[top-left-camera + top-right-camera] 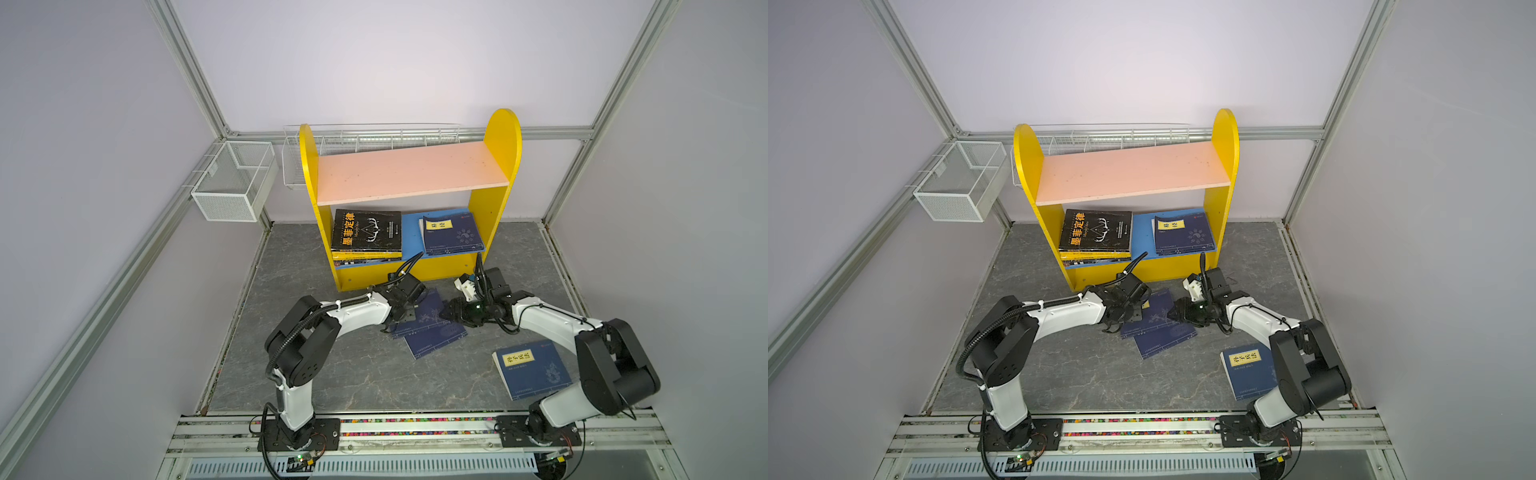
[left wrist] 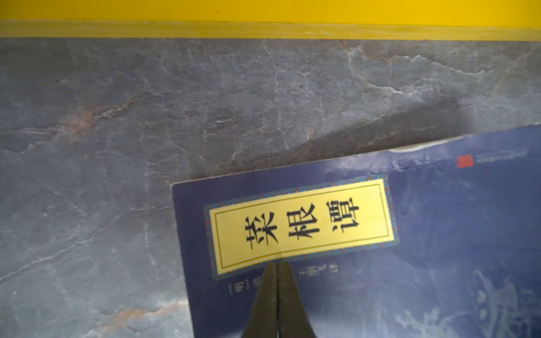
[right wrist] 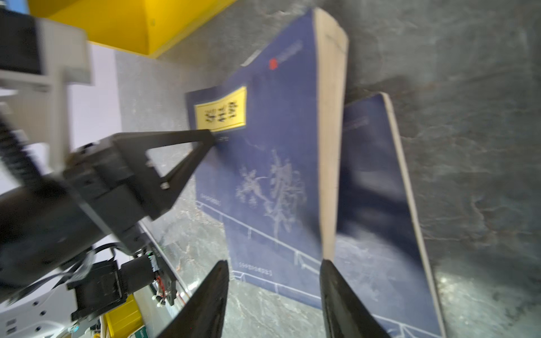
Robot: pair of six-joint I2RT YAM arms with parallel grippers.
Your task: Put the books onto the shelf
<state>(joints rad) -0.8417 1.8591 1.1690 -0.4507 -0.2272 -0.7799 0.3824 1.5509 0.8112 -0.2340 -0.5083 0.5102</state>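
Observation:
The shelf [image 1: 411, 172] [image 1: 1133, 172] stands at the back, its pink upper board bare. On its blue lower board lie a black book [image 1: 368, 230] topping a small stack and a navy book [image 1: 453, 235]. Two navy books overlap on the table: the top one [image 1: 428, 316] [image 3: 272, 146] and the lower one [image 1: 436, 338] [image 3: 374, 204]. My left gripper [image 1: 400, 321] [image 2: 276, 263] is shut, its tips pressing the top book's cover beside the yellow label. My right gripper [image 1: 446, 311] [image 3: 273, 264] is open at that book's raised page edge. Another navy book [image 1: 530, 368] lies front right.
A white mesh basket [image 1: 232, 183] hangs on the left wall, and a long wire basket [image 1: 374, 137] runs behind the shelf. The shelf's yellow base panel [image 2: 263, 11] is close in front of the left gripper. Metal rails [image 1: 415, 428] edge the table front.

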